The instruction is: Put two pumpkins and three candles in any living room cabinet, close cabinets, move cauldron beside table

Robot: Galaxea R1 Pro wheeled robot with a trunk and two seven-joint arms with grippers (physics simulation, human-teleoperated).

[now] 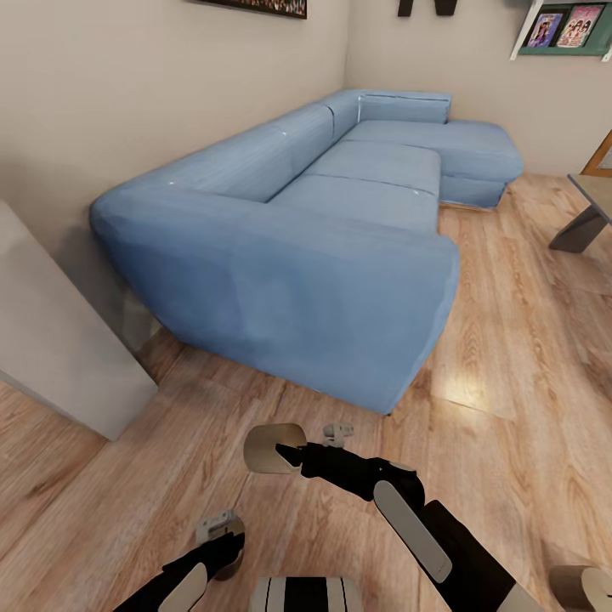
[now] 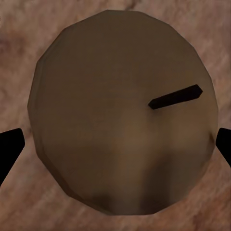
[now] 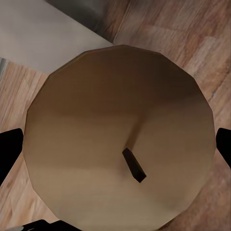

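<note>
In the head view my right gripper (image 1: 297, 455) reaches left over the wood floor, shut on a tan candle (image 1: 272, 448). The right wrist view has that candle (image 3: 120, 134), its dark wick up, between the two black fingertips (image 3: 9, 149). In the left wrist view my left gripper (image 2: 115, 144) is shut on a second tan candle (image 2: 120, 120) above bare floor. My left arm (image 1: 191, 582) enters at the bottom left. A tan rounded shape (image 1: 582, 588) like a candle sits at the bottom right corner; what holds it is hidden. The table (image 1: 585, 223) shows one slanted grey leg at the right edge.
A long blue corner sofa (image 1: 323, 229) runs along the wall just ahead. A pale grey block (image 1: 59, 340) stands at the left. A green shelf with pictures (image 1: 565, 30) hangs at the upper right. Wood floor (image 1: 527, 340) lies open between sofa and table.
</note>
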